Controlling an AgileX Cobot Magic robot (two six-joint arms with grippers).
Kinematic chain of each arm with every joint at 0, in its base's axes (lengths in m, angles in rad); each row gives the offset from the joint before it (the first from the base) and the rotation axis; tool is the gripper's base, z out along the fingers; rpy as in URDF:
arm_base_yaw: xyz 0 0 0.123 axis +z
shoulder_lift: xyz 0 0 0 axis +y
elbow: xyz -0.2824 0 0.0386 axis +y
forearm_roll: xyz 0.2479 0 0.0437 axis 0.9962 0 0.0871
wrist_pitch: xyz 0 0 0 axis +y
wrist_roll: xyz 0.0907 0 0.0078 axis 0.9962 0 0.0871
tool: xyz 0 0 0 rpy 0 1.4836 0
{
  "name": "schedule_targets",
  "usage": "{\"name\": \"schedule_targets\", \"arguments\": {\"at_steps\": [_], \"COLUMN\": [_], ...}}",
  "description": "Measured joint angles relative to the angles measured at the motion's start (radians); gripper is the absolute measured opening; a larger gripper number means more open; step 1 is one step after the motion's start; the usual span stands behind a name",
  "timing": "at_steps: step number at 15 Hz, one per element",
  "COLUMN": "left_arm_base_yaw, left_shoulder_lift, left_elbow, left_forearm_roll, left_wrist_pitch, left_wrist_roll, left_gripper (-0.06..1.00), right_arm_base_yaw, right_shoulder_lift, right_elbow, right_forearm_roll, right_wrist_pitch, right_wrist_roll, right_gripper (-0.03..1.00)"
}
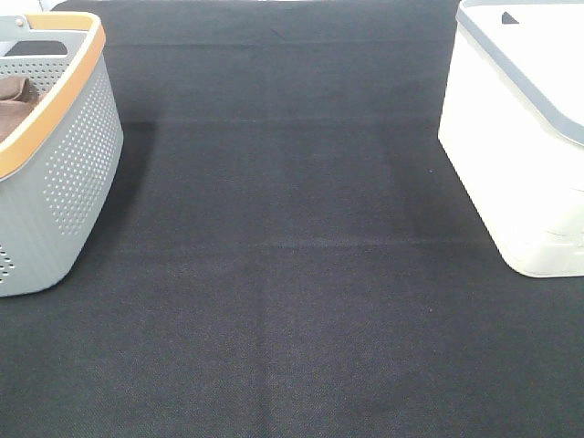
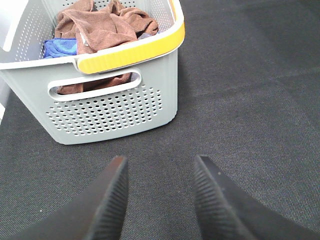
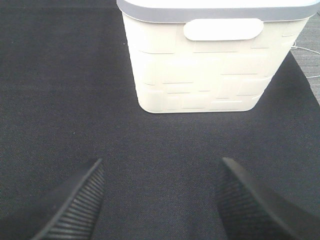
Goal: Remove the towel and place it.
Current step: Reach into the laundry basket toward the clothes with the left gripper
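Note:
The towel (image 2: 102,27) is a reddish-brown fuzzy cloth lying bunched inside the grey perforated basket (image 2: 107,107) with a yellow-orange rim. A corner of the towel (image 1: 14,105) shows inside the basket (image 1: 68,182) at the left edge of the exterior high view. My left gripper (image 2: 160,162) hovers over the black mat short of the basket's handle end, open, with nothing between its fingers. My right gripper (image 3: 162,165) is open wide over the mat, facing the white basket (image 3: 200,70), and holds nothing. Neither gripper shows in the exterior high view.
A blue cloth (image 2: 59,47) lies in the grey basket beside the towel. The white basket with a grey rim (image 1: 520,137) stands at the right. A black mat (image 1: 292,274) covers the table between the two baskets.

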Motion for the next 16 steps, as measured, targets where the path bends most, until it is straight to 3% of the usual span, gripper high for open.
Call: {"name": "schedule_targets", "arguments": {"at_steps": [16], "left_arm_base_yaw": [0.000], "left_shoulder_lift": [0.000], "left_elbow": [0.000], "left_forearm_roll": [0.000], "left_wrist_pitch": [0.000], "left_wrist_roll": [0.000], "left_gripper": [0.41], "right_arm_base_yaw": [0.000], "right_shoulder_lift": [0.000], "right_elbow": [0.000], "right_forearm_roll": [0.000], "right_wrist_pitch": [0.000], "right_wrist_roll": [0.000], "right_gripper": [0.62]}}
